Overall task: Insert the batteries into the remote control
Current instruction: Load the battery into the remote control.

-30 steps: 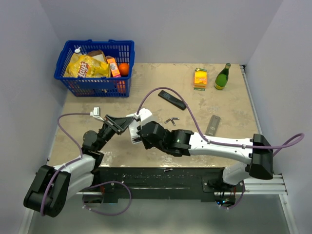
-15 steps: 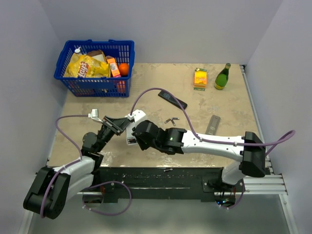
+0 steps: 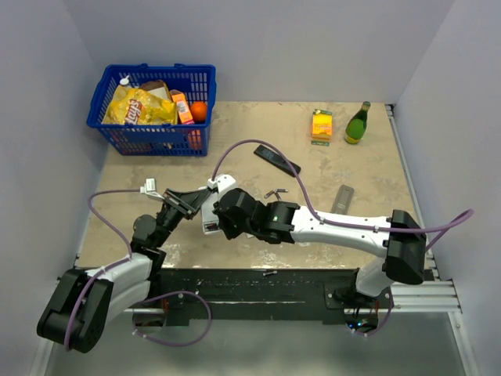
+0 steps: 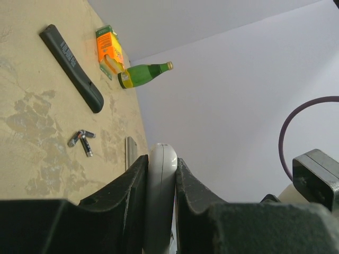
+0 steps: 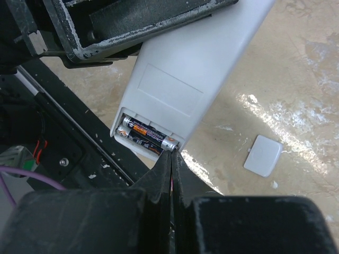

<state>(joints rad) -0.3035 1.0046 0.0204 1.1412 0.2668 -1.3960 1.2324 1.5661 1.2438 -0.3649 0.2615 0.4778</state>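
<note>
Right wrist view: white remote control (image 5: 185,74) clamped edge-on in left gripper (image 4: 160,174), back face up, bay open at the end nearest the right gripper (image 5: 170,159). Right jaws pinched fully together, holding nothing, tips touching the silvery end of two batteries (image 5: 145,136) lying side by side in the bay. Loose battery cover (image 5: 263,155) on table (image 5: 296,63), right of the tips. Judgement: seating step. Press lightly along the battery axis, hold the remote steady, confirm both lie flush before the cover

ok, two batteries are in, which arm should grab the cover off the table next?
Right. The left end effector is clamped on the remote. The right end effector is shut, apparently empty, at the batteries; the cover lies nearby.
</note>
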